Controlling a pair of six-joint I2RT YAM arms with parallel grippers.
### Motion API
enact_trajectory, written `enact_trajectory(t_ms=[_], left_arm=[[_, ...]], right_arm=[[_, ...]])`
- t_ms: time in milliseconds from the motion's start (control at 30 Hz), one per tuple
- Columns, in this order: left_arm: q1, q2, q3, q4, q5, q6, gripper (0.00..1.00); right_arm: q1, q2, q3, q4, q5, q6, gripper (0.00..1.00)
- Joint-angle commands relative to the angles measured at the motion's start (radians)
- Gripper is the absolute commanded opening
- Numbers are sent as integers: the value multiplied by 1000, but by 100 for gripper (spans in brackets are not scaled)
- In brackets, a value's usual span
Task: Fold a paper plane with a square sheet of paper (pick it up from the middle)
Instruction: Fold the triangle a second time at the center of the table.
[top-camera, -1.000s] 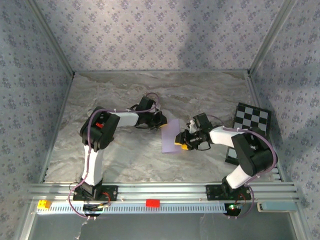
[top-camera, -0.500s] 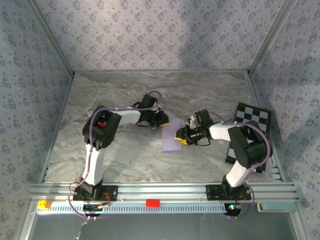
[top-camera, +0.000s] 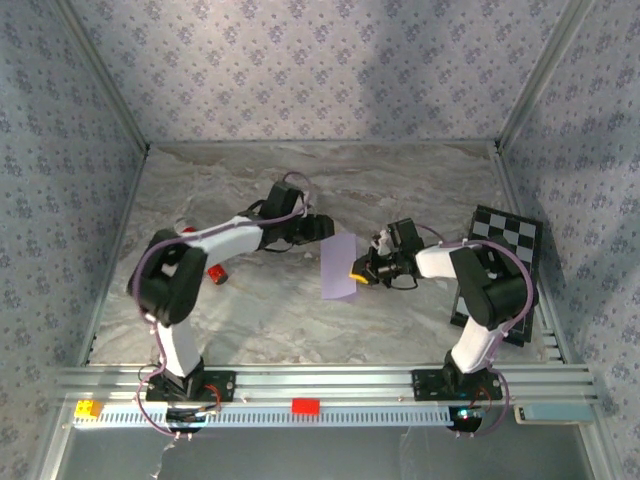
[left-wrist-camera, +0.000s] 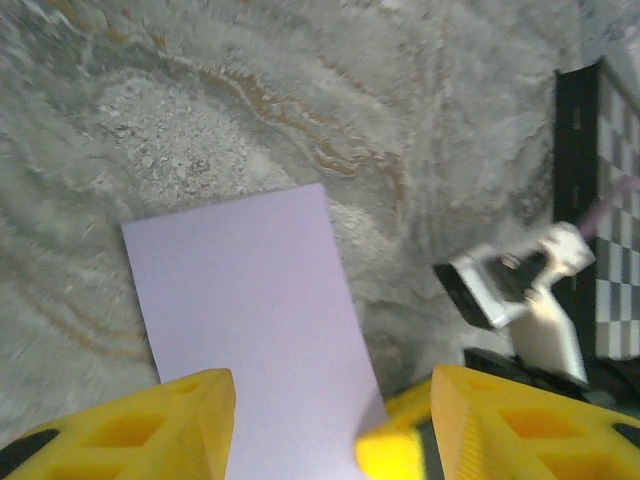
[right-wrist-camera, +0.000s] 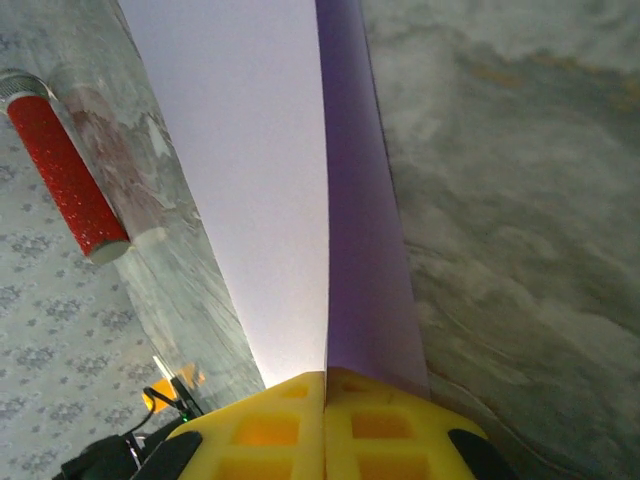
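Though both arms lean in toward the middle of the marble table (top-camera: 250, 320), just one of them has a hold on anything. The right gripper (top-camera: 357, 270) has its yellow fingers (right-wrist-camera: 385, 430) pressed tight together on the near right edge of the lilac sheet of paper (top-camera: 339, 267). From its wrist camera the paper shows as two layers, a pale one on the left and a darker one on the right, meeting along a straight line that runs down into the closed fingers. The paper sits near the centre of the table between the two grippers, looking like a narrow upright strip from above. Whether it lies flat or is lifted a little I cannot tell. The left gripper (top-camera: 322, 228) hovers just beside the paper's far left corner, with its jaws standing well apart and nothing between them. A small red cylinder (top-camera: 216, 273) lies on the table to the left, under the left arm and well apart from the paper. A black-and-white checkered board (top-camera: 505, 240) rests at the right side, behind the right arm.
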Motion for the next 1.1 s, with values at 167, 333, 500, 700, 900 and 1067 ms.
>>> enact_trajectory(t_ms=[167,333,500,700,900,1067], left_arm=[[-87,-244,-221,41,-161,138,52],[-222,-275,-250,20,-247,254,49],[-354,-216,-189,-113,-393,325,49],[-485,-132,-126,-172,-591,398,54],[-575,-39,-54,-212,-714,454,59],[-612,29,-2,-242,-798,468,61]], right_arm=[[42,-8,26,50,36,108,12],[25,-17,39,1,11,51,17],[11,-19,47,-36,-5,14,14],[2,-19,53,-45,-22,3,10],[2,-21,64,-63,-24,-1,9],[1,-27,66,-76,-20,-1,9]])
